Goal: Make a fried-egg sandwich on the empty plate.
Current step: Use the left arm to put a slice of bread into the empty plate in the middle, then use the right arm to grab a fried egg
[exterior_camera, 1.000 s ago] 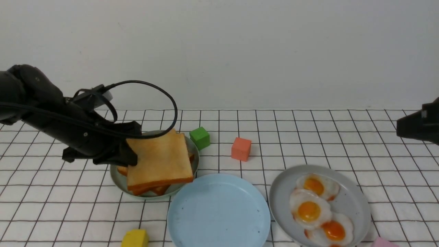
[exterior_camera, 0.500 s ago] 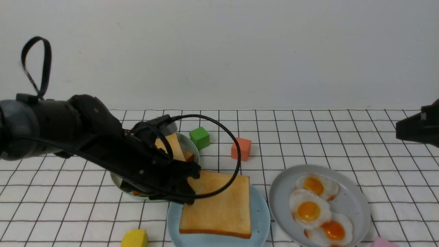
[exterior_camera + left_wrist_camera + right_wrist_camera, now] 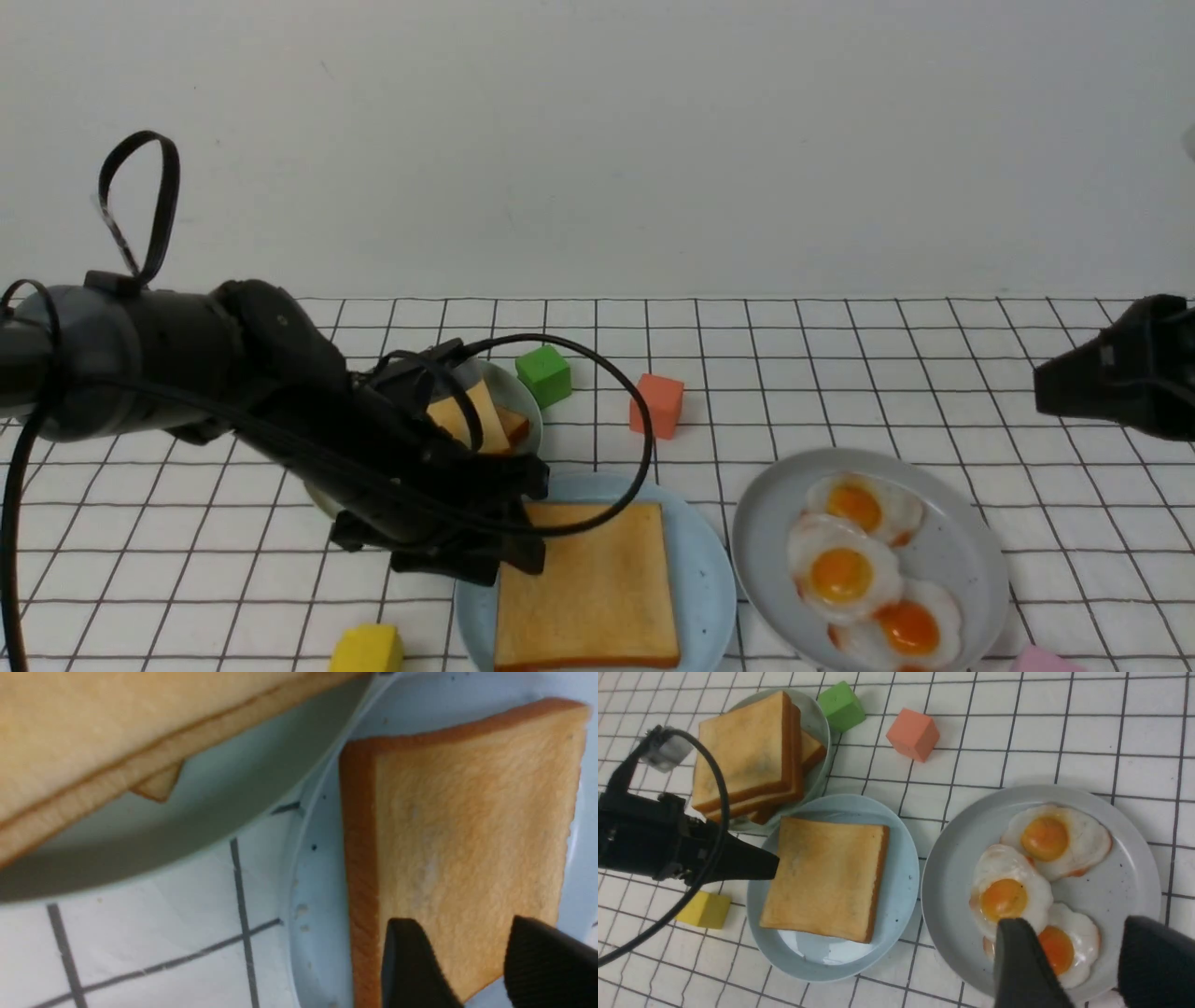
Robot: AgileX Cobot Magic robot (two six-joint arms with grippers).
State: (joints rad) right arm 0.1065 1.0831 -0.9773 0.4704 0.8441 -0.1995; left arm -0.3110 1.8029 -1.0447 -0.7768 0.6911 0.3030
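We find one toast (image 3: 586, 583) flat on the blue plate (image 3: 702, 560), left end effector (image 3: 465, 926) spread empty at its edge, right end effector (image 3: 1078, 921) spread empty over the eggs (image 3: 1004, 896), which we judge light, floppy, best pinched by the white rim.

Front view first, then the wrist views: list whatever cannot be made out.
- Front view: the black left arm covers most of the pile of plain toast slices on the grey-green plate, so the slice count is unclear there.
- Front view: the bottom edge cuts off the near rim of the pale sky-blue speckled plate under the square golden toast slice.
- Front view: the pink object is cut by the bottom edge, so its shape is unknown.
- Left wrist view: the pile is blurred and cropped.
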